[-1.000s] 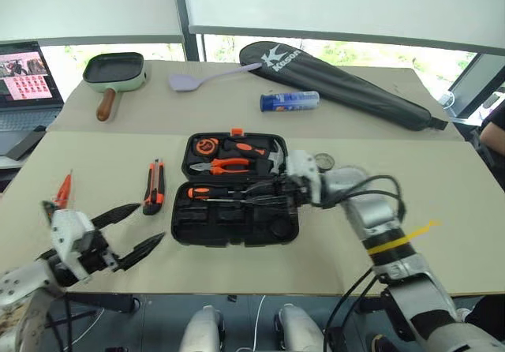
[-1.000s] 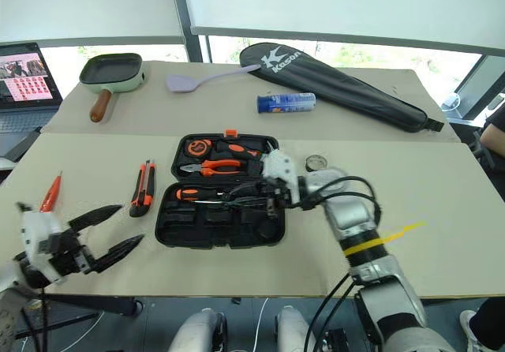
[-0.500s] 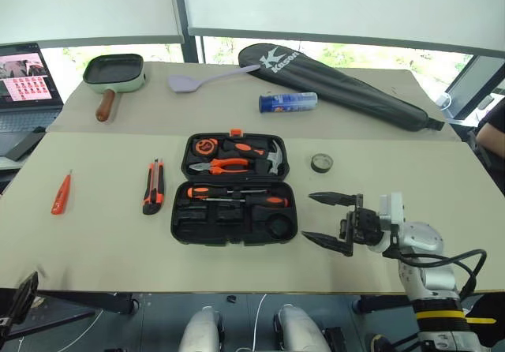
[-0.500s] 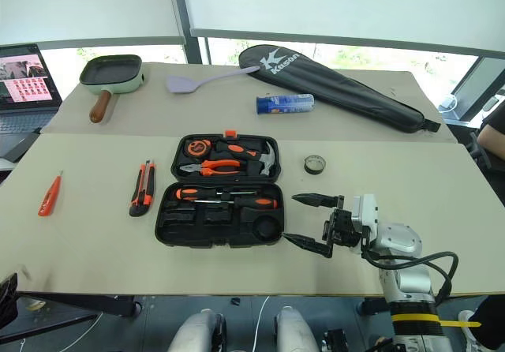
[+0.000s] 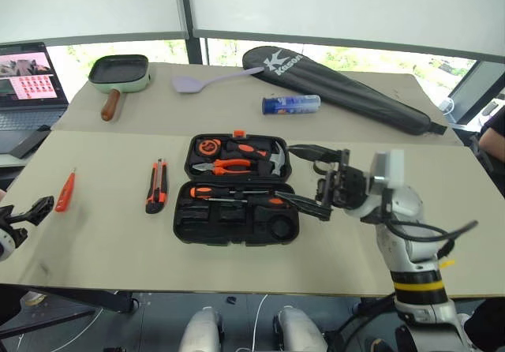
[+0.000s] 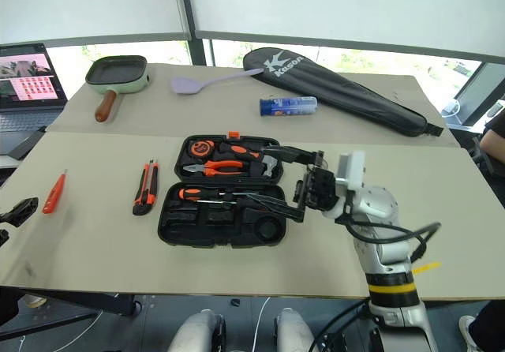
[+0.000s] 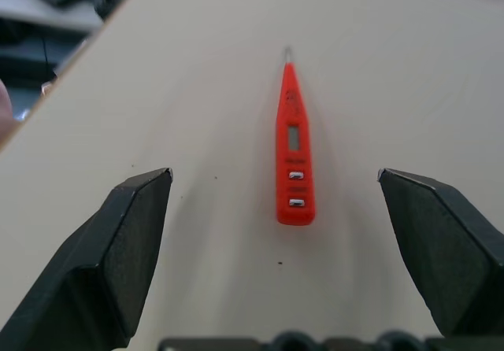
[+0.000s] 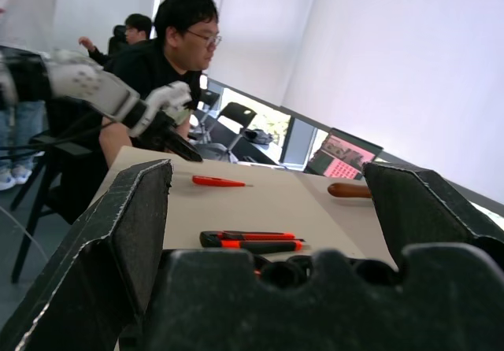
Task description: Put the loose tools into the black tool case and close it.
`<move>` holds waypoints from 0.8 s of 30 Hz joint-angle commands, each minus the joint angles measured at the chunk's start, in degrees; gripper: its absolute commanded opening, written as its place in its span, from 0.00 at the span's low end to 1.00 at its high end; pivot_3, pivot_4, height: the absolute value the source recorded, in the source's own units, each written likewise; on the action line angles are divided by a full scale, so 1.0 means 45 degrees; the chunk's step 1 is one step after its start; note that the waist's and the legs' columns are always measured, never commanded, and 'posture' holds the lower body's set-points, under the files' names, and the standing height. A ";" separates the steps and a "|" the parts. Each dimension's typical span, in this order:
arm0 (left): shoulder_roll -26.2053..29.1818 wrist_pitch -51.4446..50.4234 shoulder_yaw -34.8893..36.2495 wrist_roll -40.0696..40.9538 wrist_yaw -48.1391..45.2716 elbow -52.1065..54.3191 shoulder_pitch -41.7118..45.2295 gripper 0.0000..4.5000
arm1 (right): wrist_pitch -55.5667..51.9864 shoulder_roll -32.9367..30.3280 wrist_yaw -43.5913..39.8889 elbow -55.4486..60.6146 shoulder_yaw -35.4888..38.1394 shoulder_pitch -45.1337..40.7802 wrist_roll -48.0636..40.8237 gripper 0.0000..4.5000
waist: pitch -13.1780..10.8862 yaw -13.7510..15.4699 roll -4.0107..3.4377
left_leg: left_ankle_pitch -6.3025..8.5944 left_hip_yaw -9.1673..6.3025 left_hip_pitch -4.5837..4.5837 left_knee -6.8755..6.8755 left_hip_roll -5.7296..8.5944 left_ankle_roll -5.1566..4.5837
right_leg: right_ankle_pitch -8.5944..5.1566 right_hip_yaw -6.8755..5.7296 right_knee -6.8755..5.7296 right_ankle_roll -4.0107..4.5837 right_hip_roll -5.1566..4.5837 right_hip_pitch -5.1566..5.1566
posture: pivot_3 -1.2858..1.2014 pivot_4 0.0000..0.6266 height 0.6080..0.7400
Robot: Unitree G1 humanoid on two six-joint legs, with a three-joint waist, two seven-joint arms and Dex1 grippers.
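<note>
The black tool case (image 5: 180,224) lies open in the middle of the table. Two black-and-orange screwdrivers (image 5: 237,194) rest in its near half; pliers, a hammer and a tape measure fill its far half. The utility knife (image 5: 156,186) lies left of the case, and the orange tester screwdriver (image 5: 65,192) lies further left. My right gripper (image 5: 284,172) hovers open over the case's right side, pointing left. My left gripper (image 7: 276,173) is open at the table's left edge, with the tester (image 7: 294,156) just ahead between its fingers and untouched.
On the far table are a green pan (image 5: 118,69), a lilac spatula (image 5: 189,82), a blue cylinder (image 5: 290,104) and a long black racket bag (image 5: 347,88). A laptop (image 5: 28,76) stands at far left. People (image 8: 169,44) sit beyond the table's left side.
My right gripper drew out of the case to the right and opened, then rose and swung back over the case's right side. My left gripper moved out left to the tester.
</note>
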State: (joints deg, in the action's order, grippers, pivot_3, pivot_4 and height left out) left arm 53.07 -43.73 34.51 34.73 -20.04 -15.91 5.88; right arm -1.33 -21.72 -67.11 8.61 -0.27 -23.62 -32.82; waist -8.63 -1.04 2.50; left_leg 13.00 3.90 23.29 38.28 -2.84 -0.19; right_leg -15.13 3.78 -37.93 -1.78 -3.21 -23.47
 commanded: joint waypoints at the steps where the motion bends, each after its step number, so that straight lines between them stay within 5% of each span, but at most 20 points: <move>1: 0.0412 0.0548 -0.1107 -0.1131 -0.0544 -0.2057 0.1632 1.00 | -0.0060 -0.0189 -0.0136 0.0166 -0.0129 -0.0239 -0.0033 0.99 | 0.0002 -0.0018 0.0008 | 0.0000 0.0002 0.0009 -0.0007 -0.0003 0.0002 | 0.0000 0.0000 0.0004 0.0003 0.0000 -0.0012 | 0.52 0.24 1.00; 3: 0.0414 0.0862 -0.1847 -0.1647 -0.1139 -0.3067 0.2496 1.00 | -0.0050 -0.0245 -0.0135 0.0156 -0.0204 -0.0272 0.0045 0.99 | 0.0003 0.0027 0.0012 | -0.0001 0.0026 0.0035 -0.0014 0.0002 0.0004 | 0.0000 -0.0002 0.0008 0.0003 -0.0003 -0.0035 | 0.52 0.24 1.00; 6: 0.0344 0.1367 -0.2443 -0.2034 -0.2115 -0.4129 0.3399 0.83 | -0.0215 -0.0281 0.0072 0.0333 -0.0277 -0.0362 0.0000 1.00 | 0.0006 0.0054 0.0015 | -0.0012 0.0050 0.0122 -0.0012 0.0004 0.0022 | 0.0003 -0.0002 -0.0013 0.0006 -0.0008 -0.0130 | 0.52 0.24 1.00; 15: 0.0019 0.2423 -0.3176 -0.3116 -0.3265 -0.6006 0.4531 0.10 | -0.0685 -0.0411 0.0339 0.0615 -0.0438 -0.0429 -0.0010 1.00 | 0.0006 0.0117 0.0015 | -0.0018 0.0055 0.0124 -0.0010 0.0008 0.0028 | 0.0003 -0.0001 -0.0024 0.0006 -0.0009 -0.0130 | 0.52 0.24 1.00; 24: -0.0509 0.7568 -0.1749 -0.1887 -0.7259 -0.3004 0.3116 0.10 | -0.1228 -0.2067 -0.0359 0.1018 0.0463 0.0134 -0.0574 1.00 | 0.0004 0.0147 0.0033 | -0.0019 0.0050 0.0168 0.0001 0.0003 0.0028 | 0.0004 -0.0011 -0.0019 0.0007 -0.0023 -0.0152 | 0.52 0.24 1.00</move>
State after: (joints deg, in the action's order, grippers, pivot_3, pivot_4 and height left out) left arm 49.85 -15.17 24.62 23.64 -47.12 -36.70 19.79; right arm -6.11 -29.17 -67.16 10.71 -0.95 -23.22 -33.22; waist -8.61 -0.38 2.65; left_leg 12.92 4.09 24.18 38.33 -2.84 -0.07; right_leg -15.11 3.68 -38.00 -1.74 -3.32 -24.23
